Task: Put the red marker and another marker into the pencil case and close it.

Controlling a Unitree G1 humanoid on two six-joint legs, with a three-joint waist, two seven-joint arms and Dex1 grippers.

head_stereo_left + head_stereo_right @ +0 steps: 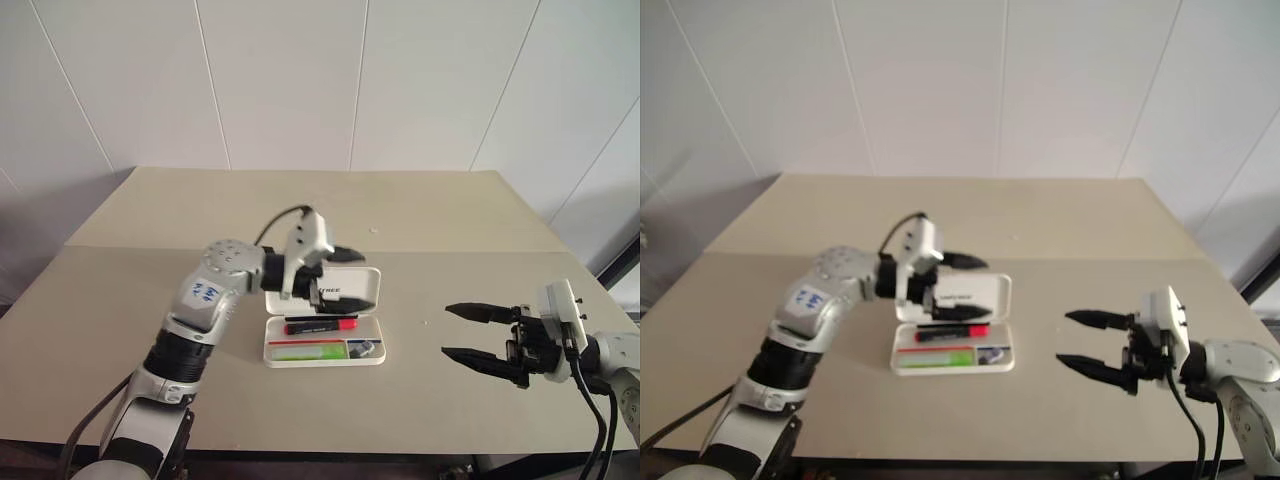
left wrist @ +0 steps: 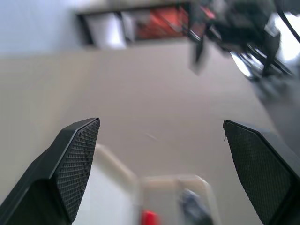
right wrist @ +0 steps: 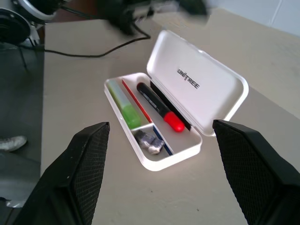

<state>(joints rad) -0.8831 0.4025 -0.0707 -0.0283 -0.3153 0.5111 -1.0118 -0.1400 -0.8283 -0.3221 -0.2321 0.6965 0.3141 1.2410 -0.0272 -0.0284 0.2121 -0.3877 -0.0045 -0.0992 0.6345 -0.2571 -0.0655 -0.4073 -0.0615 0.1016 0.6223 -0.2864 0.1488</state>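
Pencil case [image 1: 325, 352] sits mid-frame on the table [image 1: 470, 215], lid up, with the red marker [image 3: 159, 108] and green marker [image 3: 124, 103] already in its tray. Only closing looks left. Left gripper [image 1: 335, 274] hovers wide open and empty at the lid; right gripper [image 1: 478, 337] waits lower right, open, empty.

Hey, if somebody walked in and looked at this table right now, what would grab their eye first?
The open pencil case near the middle of the table, its lid up, with the red marker and the light green marker lying side by side in its tray. The left gripper hangs open just above the lid, while the right gripper waits open off to the right, pointing toward the case.
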